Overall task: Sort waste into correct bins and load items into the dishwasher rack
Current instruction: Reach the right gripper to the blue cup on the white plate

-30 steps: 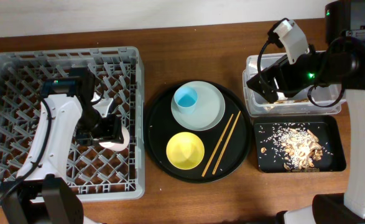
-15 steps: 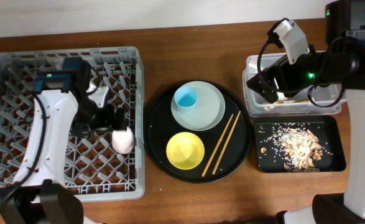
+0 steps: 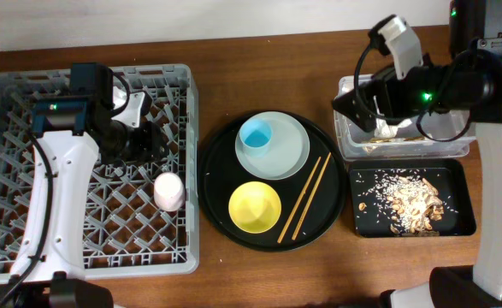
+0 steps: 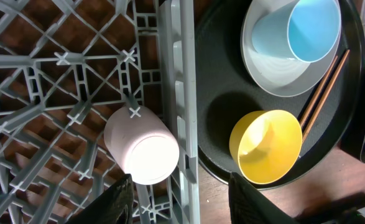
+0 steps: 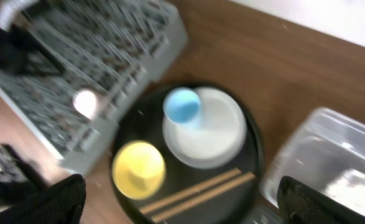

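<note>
The pink cup [image 3: 168,190] stands upside down in the grey dishwasher rack [image 3: 88,267], near its right wall; it also shows in the left wrist view [image 4: 142,146]. My left gripper [image 3: 155,144] is open and empty above the rack, behind the cup. The light-blue cup [image 3: 256,134] sits on the grey-green plate [image 3: 285,154]. The yellow bowl [image 3: 255,207] and two chopsticks [image 3: 304,198] lie beside them. My right gripper [image 3: 349,107] is open and empty over the left end of the clear tub [image 3: 443,147]. Food scraps [image 3: 404,198] lie in the shallow black tray [image 3: 456,218].
The plate, bowl and chopsticks rest on a large round black tray [image 3: 215,171] between the rack and the bins. The right wrist view is blurred; it shows the plate [image 5: 210,134], the bowl [image 5: 138,169] and the tub [image 5: 325,155].
My left gripper let go of the pink cup, left it upside down in the rack and drew back toward the rack's far side. My right gripper rose slightly.
</note>
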`<state>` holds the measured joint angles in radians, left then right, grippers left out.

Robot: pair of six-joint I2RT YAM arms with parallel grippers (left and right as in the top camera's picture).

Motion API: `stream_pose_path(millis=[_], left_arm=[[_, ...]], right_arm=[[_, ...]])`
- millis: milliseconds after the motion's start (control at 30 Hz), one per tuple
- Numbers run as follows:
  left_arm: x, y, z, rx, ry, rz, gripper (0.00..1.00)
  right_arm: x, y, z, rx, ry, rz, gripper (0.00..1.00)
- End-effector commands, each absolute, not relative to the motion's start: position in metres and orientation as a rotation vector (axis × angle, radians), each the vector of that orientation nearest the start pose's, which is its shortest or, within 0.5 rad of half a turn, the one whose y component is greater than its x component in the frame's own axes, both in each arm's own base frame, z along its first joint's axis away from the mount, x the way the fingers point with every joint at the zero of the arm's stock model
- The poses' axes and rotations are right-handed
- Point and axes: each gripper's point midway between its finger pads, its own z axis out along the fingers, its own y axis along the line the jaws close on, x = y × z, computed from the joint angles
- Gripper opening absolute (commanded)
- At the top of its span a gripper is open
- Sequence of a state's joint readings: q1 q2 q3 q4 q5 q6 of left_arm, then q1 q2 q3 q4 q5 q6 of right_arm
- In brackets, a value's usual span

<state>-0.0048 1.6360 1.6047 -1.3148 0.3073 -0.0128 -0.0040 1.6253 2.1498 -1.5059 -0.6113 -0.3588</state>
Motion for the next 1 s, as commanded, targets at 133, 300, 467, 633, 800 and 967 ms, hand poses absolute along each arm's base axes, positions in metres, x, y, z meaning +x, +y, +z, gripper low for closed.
stream_pose_path(millis=[133, 300, 467, 633, 800, 967], left_arm=[[0.339, -0.054, 0.207, 0.037, 2.854, -0.467, 0.5], [0.339, -0.061, 0.207, 0.065, 2.852, -0.47, 0.49], [0.338, -0.064, 0.207, 0.084, 2.855, -0.463, 0.49], [0.338, -0.062, 0.206, 0.08, 2.86, -0.44, 0.49], [0.338, -0.062, 0.205, 0.08, 2.861, -0.44, 0.49], [0.337, -0.062, 0.205, 0.079, 2.865, -0.44, 0.49]], right_arm=[[0.317, 0.18, 0.367, -0.85, 2.268, 0.981, 0.99], [0.318, 0.243, 0.312, -1.017, 2.389, 1.107, 0.96], [0.348, 0.273, 0.235, -0.935, 2.648, 0.894, 0.52], [0.378, 0.276, 0.188, -0.839, 2.737, 0.434, 0.48], [0.384, 0.305, 0.187, -0.881, 2.66, 0.523, 0.99], [0.398, 0.294, 0.184, -0.777, 2.675, 0.454, 0.32]])
